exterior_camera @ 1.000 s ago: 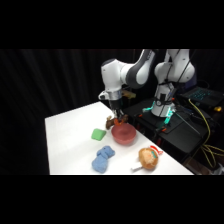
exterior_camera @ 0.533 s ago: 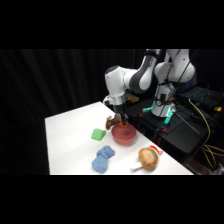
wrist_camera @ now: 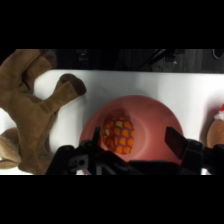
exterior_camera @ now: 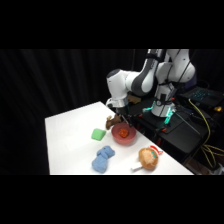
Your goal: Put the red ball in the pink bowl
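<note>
already red ball [wrist_camera: 119, 135] lying inside pink bowl [wrist_camera: 150, 112], free of gripper [wrist_camera: 134, 145]; fingers spread apart, straddling ball just above bowl; brown plush toy [wrist_camera: 35, 107] beside bowl; placement looks done, next move: lift straight up clear of rim

The robot arm [exterior_camera: 142, 80] was glossy white, built of rounded, bulbous segments with dark grey bands at the joints. Its gripper [wrist_camera: 135, 150] was black: a chunky linkage of angular plates, ending in two dark fingers [wrist_camera: 176, 141] with blunt, wedge-shaped tips. Light caught the white shells as soft highlights.
</note>
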